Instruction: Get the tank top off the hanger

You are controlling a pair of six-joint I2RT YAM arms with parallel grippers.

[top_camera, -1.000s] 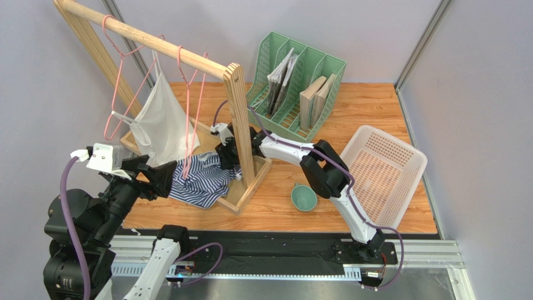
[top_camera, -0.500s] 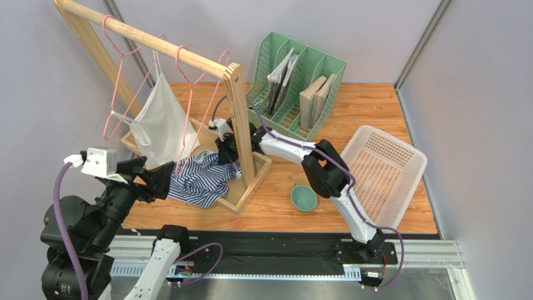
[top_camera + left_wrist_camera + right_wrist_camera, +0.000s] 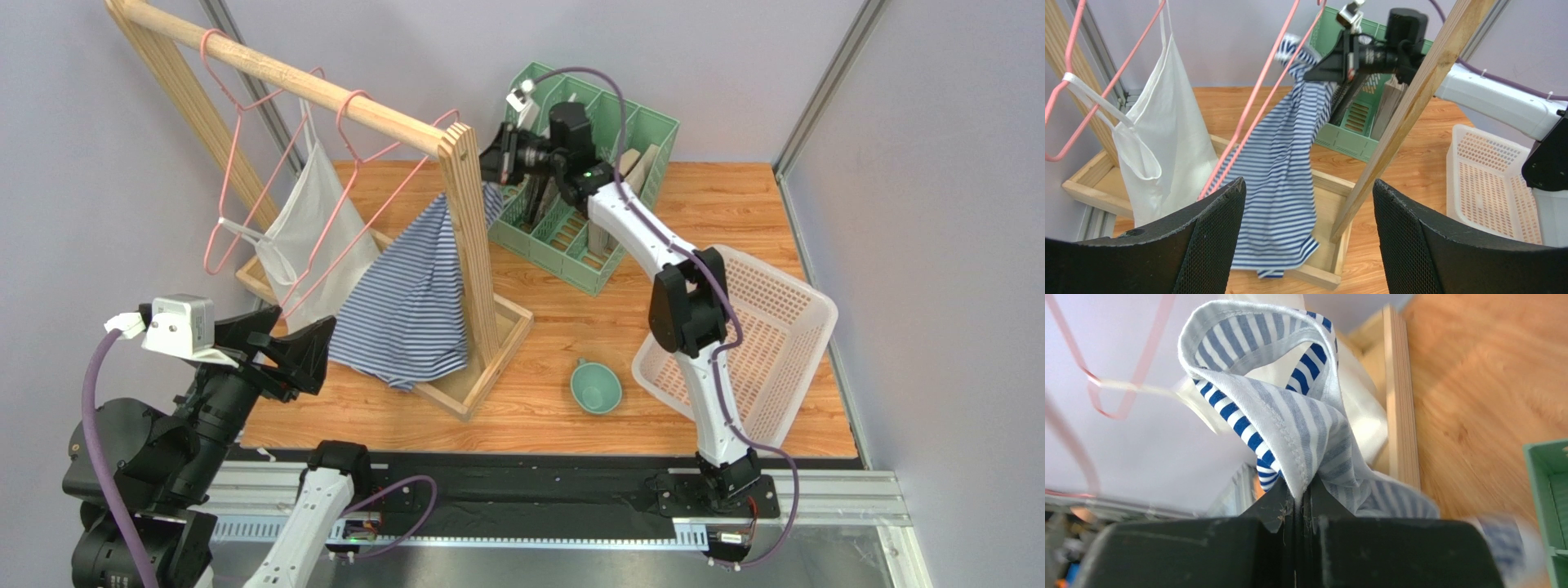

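Note:
A blue-and-white striped tank top point(image 3: 411, 300) hangs stretched from my right gripper point(image 3: 499, 156), which is shut on its strap beside the wooden rack post point(image 3: 464, 221). The pinched hem shows in the right wrist view point(image 3: 1290, 416) at the closed gripper point(image 3: 1303, 499). A pink hanger point(image 3: 368, 184) on the rail lies along the top's left edge; I cannot tell if it is still threaded through. A white tank top point(image 3: 313, 227) hangs on another pink hanger point(image 3: 239, 172). My left gripper point(image 3: 298, 352) is open and empty, low left of the striped top point(image 3: 1281, 177).
A green file organizer point(image 3: 589, 159) with folders stands behind the right gripper. A white slotted basket point(image 3: 748, 331) sits at the right and a teal bowl point(image 3: 596, 387) to the right of the rack's wooden base frame point(image 3: 491, 361). Grey walls close both sides.
My right gripper rose from the rack base partway to rail height, pulling the striped top up from a heap into a hanging drape. My left gripper drew back slightly.

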